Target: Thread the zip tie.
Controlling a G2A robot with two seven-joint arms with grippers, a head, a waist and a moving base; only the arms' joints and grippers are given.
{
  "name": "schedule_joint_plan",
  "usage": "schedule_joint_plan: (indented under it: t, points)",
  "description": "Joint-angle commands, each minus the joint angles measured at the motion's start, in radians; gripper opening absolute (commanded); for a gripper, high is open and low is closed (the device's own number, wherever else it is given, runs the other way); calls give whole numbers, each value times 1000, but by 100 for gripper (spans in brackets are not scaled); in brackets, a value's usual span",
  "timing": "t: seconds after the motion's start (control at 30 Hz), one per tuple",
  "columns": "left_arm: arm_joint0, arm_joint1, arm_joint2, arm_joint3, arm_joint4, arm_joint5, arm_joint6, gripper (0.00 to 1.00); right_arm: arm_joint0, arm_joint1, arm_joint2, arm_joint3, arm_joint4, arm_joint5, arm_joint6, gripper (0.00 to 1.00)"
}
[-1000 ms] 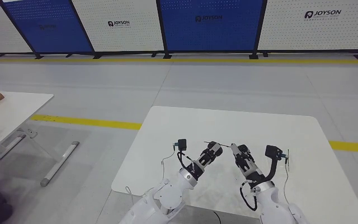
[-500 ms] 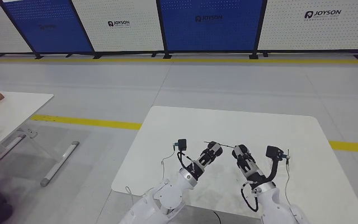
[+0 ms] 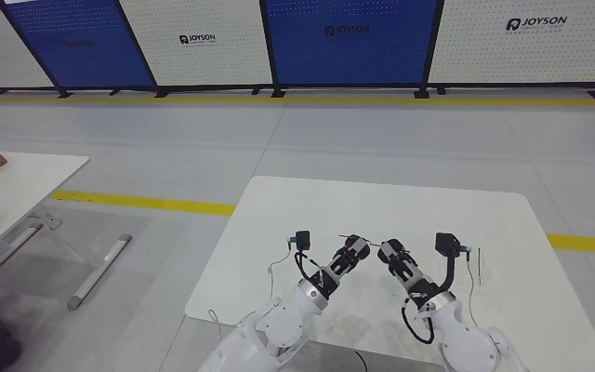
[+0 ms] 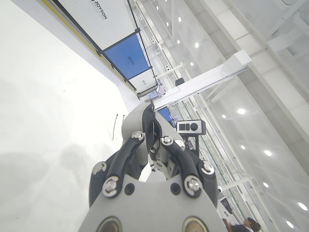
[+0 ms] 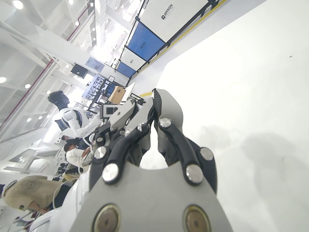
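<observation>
A thin black zip tie [image 3: 346,237] hangs well above the white table [image 3: 372,200], between my two grippers near the front edge. My left gripper [image 3: 358,244] is shut on it; in the left wrist view the black strip [image 4: 153,121] runs between the closed fingers of this gripper [image 4: 149,112] and pokes out past their tips. My right gripper [image 3: 382,247] sits nearly tip to tip with the left one. In the right wrist view its fingers [image 5: 154,97] are closed, with a small dark tip showing at their end and the left gripper [image 5: 120,114] right behind.
A second black zip tie [image 3: 479,263] lies flat on the table to the right of the right arm, also seen as a thin strip [image 4: 115,126] in the left wrist view. The table's far half is bare white surface.
The right gripper has moved left, a little nearer the left gripper's tip, with a small gap still between them. The left arm has stayed in place with the zip tie.
</observation>
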Motion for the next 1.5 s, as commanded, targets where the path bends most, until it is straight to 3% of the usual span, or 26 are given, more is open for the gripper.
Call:
schedule_joint_plan:
  t: [0.0, 0.37, 0.77, 1.07, 1.47]
  points:
    - [0, 0, 0, -1, 0, 6, -2, 0, 4, 0, 0, 3, 1, 0, 8, 0]
    - [2, 0, -3, -18, -4, 45, -82, 0, 17, 0, 13, 14, 27, -12, 56, 0]
    - [17, 4, -31, -49, -65, 42, -139, 0, 20, 5, 27, 21, 22, -17, 113, 0]
    - [16, 0, -39, -41, -4, 55, -62, 0, 20, 4, 33, 23, 19, -13, 86, 0]
    - [12, -4, -39, -26, 14, 61, -55, 0, 22, 3, 25, 25, 9, -5, 89, 0]
